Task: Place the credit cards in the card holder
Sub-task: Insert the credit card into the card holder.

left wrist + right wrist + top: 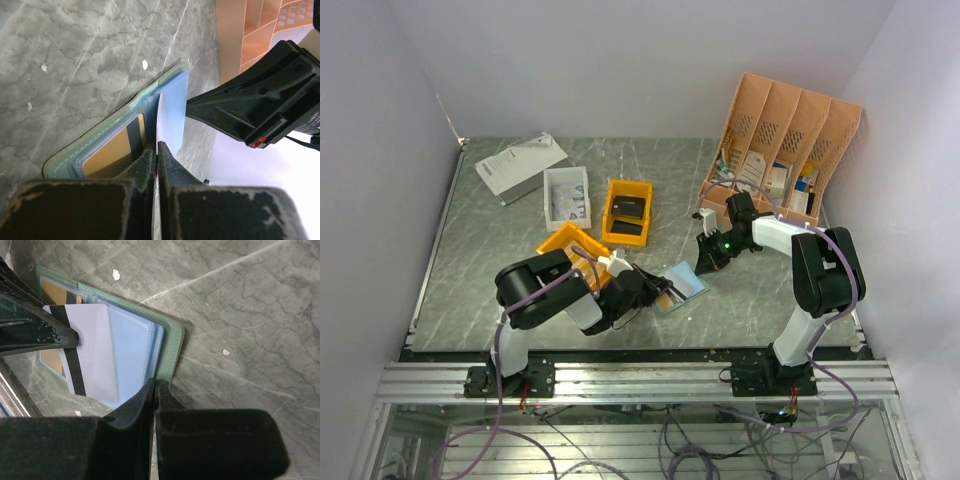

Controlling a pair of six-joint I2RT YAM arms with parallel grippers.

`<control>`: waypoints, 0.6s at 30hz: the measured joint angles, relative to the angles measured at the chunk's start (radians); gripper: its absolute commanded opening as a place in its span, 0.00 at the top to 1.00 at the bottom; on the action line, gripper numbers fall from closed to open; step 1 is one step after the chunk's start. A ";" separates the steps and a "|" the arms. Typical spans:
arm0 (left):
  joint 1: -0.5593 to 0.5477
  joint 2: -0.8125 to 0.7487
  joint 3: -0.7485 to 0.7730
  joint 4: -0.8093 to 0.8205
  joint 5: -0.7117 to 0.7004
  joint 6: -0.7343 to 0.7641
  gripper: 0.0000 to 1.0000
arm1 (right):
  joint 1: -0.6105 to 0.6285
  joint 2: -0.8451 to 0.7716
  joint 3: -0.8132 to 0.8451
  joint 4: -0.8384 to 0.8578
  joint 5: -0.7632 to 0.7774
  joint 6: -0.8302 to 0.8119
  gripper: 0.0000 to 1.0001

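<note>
Open card holder (172, 342) lies flat on table (250, 315). The left gripper (158, 150) pinches the credit card (85, 350) from 9 o'clock in right wrist view. Stripe runs 12-to-6; sleeve lies toward 3. The right gripper (155, 386) (fingers closed on the sleeve's edge) sits at holder's 6 o'clock edge.

Nothing is legible: print on the white box (520, 166) and on papers (757, 170) in the peach organiser (841, 118) is too small.

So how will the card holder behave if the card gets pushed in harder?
Card holder looks thin and light, so it probably slides on the smooth table unless pinned. Its clear sleeves look floppy and may buckle against the card.
</note>
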 measured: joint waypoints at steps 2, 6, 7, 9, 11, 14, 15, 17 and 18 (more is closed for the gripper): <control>0.005 0.000 0.000 0.000 0.010 0.003 0.93 | 0.000 0.000 0.000 0.000 0.000 0.000 0.98; 0.021 0.000 0.000 -0.001 0.042 0.011 0.89 | 0.000 0.000 0.000 0.000 0.000 0.000 0.98; 0.025 0.000 0.000 -0.002 0.053 0.014 0.88 | 0.000 0.000 0.000 0.000 -0.001 0.000 0.98; 0.036 0.000 0.005 -0.010 0.075 0.022 0.87 | 0.000 0.000 0.000 0.000 -0.001 0.000 0.98; 0.044 0.001 0.015 -0.026 0.093 0.027 0.86 | 0.000 0.000 0.000 0.000 -0.001 0.000 0.98; 0.050 0.003 0.036 -0.053 0.115 0.038 0.83 | 0.000 0.000 0.000 -0.001 -0.001 0.000 0.98; 0.050 0.003 0.039 -0.058 0.117 0.040 0.82 | 0.000 0.000 0.000 -0.001 -0.001 0.000 0.98; 0.050 0.003 0.050 -0.077 0.122 0.046 0.79 | 0.000 0.000 0.000 -0.001 -0.002 0.000 0.98; 0.050 0.003 0.055 -0.085 0.124 0.050 0.78 | 0.000 0.000 0.000 -0.001 -0.002 0.000 0.98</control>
